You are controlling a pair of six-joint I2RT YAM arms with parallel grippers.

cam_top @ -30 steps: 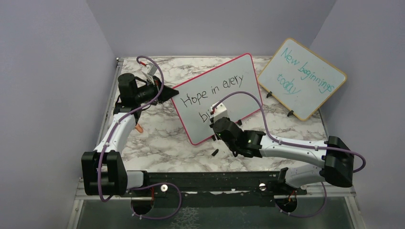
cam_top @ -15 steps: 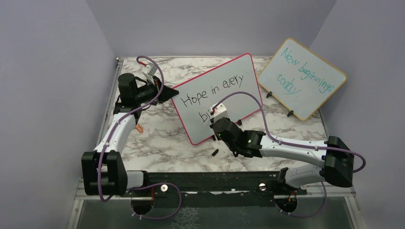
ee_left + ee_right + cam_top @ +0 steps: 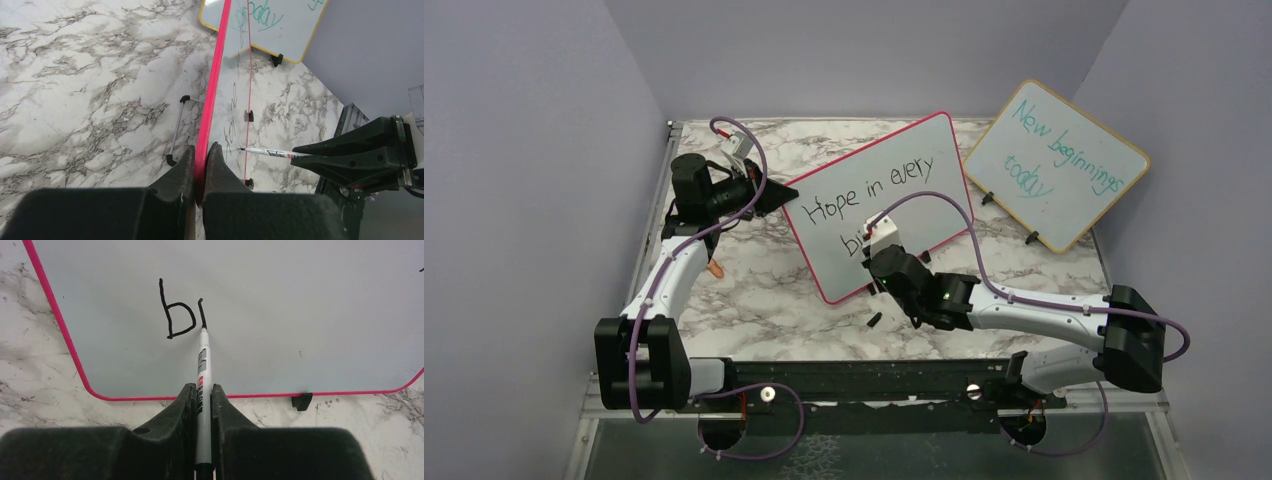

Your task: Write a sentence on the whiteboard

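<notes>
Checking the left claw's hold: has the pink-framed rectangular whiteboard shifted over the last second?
No. The pink-framed whiteboard keeps its corner equally near the wooden-framed board with teal writing; the left claw grips its edge.

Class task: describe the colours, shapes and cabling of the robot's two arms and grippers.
The left arm and right arm have white tubular links between chunky black joint housings, each trailed by a purple cable. The left gripper and right gripper have matte black, wedge-shaped fingers tapering toward the tips. A small green light shows near the right wrist.
</notes>
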